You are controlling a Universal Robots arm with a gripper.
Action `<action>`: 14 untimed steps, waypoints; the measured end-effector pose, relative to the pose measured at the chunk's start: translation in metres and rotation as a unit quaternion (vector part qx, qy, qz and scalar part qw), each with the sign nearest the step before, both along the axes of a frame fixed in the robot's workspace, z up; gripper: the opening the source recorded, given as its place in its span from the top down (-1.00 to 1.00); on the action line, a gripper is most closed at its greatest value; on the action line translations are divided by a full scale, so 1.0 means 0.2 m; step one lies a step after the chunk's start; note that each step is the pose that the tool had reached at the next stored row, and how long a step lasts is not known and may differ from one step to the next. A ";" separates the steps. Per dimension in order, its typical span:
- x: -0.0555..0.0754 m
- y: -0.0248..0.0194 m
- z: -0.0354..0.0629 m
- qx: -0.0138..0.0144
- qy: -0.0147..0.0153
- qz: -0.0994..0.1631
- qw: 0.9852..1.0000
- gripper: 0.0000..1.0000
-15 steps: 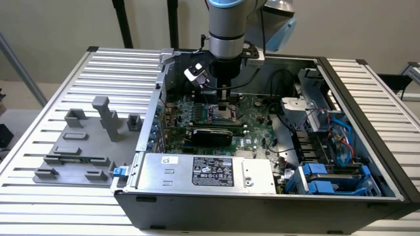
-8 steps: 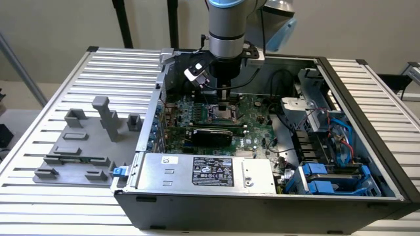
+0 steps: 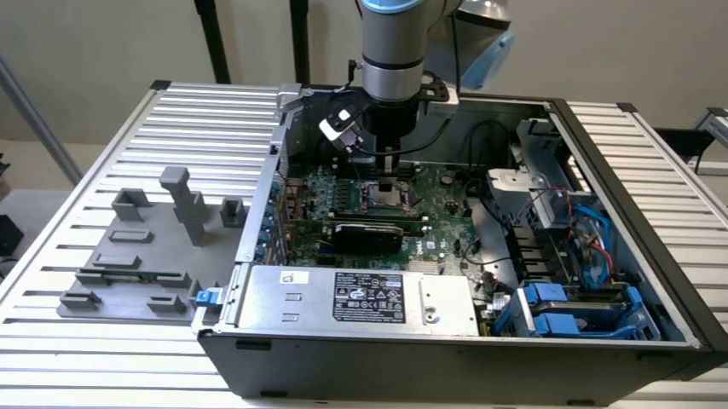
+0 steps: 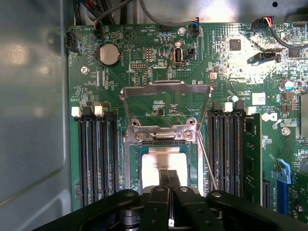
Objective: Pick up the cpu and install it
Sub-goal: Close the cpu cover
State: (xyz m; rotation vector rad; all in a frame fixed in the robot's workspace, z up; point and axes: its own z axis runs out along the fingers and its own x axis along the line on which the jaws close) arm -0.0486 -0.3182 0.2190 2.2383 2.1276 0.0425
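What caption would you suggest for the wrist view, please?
Claw directly over the cpu at the open motherboard socket, load plate raised.

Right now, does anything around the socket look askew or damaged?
Nothing stands out. The cpu lines up square with the socket frame, and the load plate stands flipped open.

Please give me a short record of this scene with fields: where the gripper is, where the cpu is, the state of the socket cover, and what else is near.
gripper: low inside the case, directly over the cpu
cpu: flat within the socket frame; fully seated or not, cannot tell
socket cover: swung open
board: green, lying in the open case
fixture: grey, outside the case, on the exterior view's left
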 end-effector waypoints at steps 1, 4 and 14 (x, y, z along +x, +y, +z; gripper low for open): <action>0.00 0.000 0.000 0.000 0.000 0.000 1.000 0.79; 0.00 0.000 0.000 0.000 0.000 0.000 1.000 0.79; 0.16 -0.012 0.122 0.001 0.014 0.000 1.000 0.79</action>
